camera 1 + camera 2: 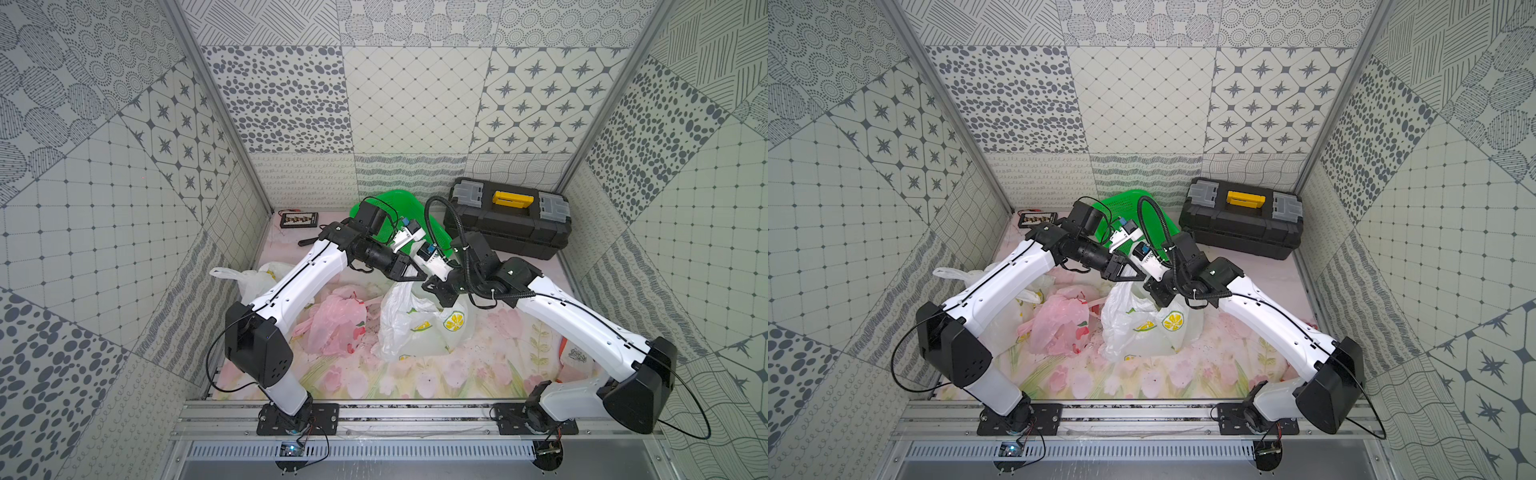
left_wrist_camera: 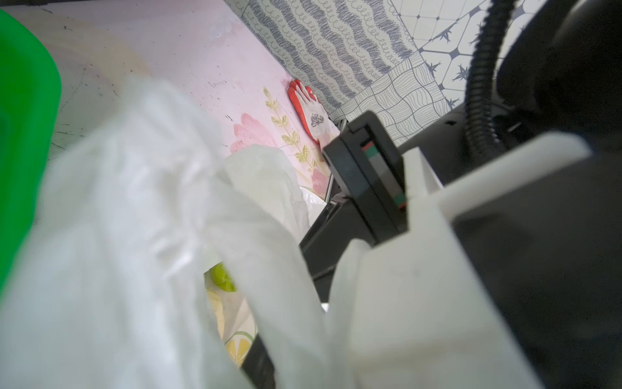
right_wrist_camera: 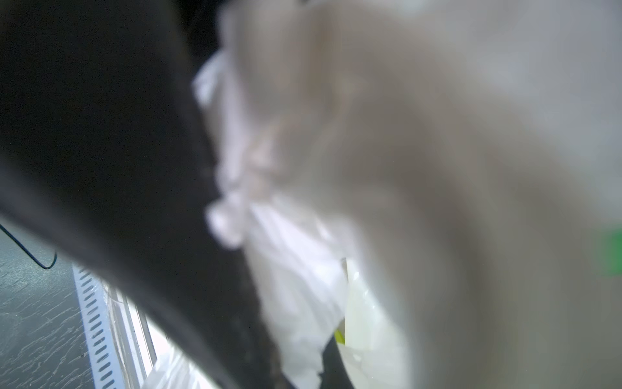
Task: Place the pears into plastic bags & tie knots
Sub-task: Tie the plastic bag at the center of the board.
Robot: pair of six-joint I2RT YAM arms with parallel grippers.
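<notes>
A white lemon-print plastic bag (image 1: 419,328) (image 1: 1142,328) stands upright mid-table in both top views. Both grippers meet at its gathered top. My left gripper (image 1: 422,277) is closing on a band of the bag's film (image 2: 269,276), which runs down beside a black finger (image 2: 259,363). My right gripper (image 1: 431,287) is shut on bunched white film (image 3: 292,323) next to its dark finger (image 3: 333,367). A yellow-green pear (image 2: 222,279) shows inside the bag's mouth. A crumpled pink bag (image 1: 336,324) lies to its left. Another white bag (image 1: 257,280) sits under my left arm.
A green mesh basket (image 1: 384,208) stands tilted at the back behind the grippers. A black toolbox (image 1: 507,220) with a yellow handle is back right. A small black device (image 1: 299,219) lies back left. An orange-and-white glove (image 1: 575,357) lies by the right wall.
</notes>
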